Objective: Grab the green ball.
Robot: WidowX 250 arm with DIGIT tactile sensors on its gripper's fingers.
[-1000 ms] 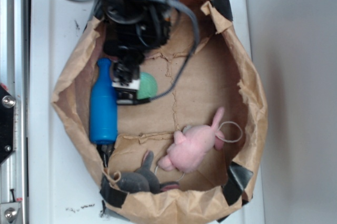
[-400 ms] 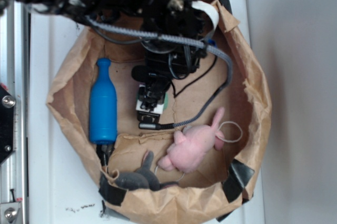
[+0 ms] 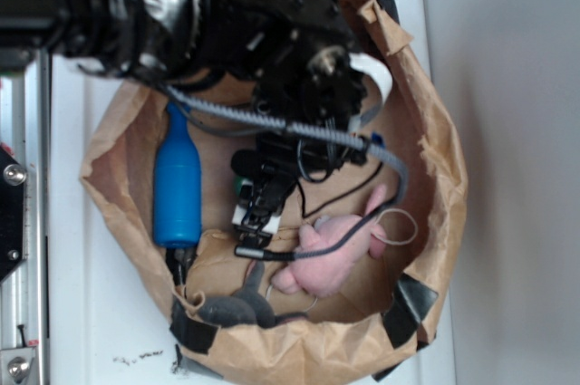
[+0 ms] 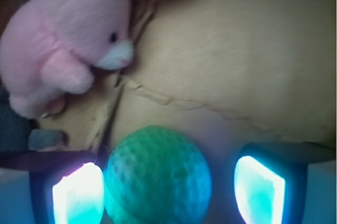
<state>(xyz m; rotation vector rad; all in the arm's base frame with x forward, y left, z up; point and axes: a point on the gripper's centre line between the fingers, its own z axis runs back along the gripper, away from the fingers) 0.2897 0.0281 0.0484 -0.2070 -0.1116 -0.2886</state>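
Note:
The green ball (image 4: 158,176) is a dimpled mint-green sphere lying on the brown paper floor of the bag. In the wrist view it sits between my gripper's (image 4: 168,182) two lit fingers. It touches the left pad (image 4: 79,195), and a gap separates it from the right pad (image 4: 259,190), so the gripper is open around it. In the exterior view my gripper (image 3: 254,215) points down inside the bag, right of the blue bottle. It hides the ball except for a green sliver (image 3: 242,187).
A blue plastic bottle (image 3: 178,190) lies along the bag's left side. A pink plush rabbit (image 3: 331,254) (image 4: 68,50) lies just beyond the ball, and a grey plush (image 3: 237,308) lies by the front wall. Crumpled paper bag walls (image 3: 439,177) ring everything. A cable (image 3: 362,222) trails over the rabbit.
The arm has swung further over the bag. The gripper has moved away from the bottle's neck and down the image toward the rabbit, covering the ball that showed beside it.

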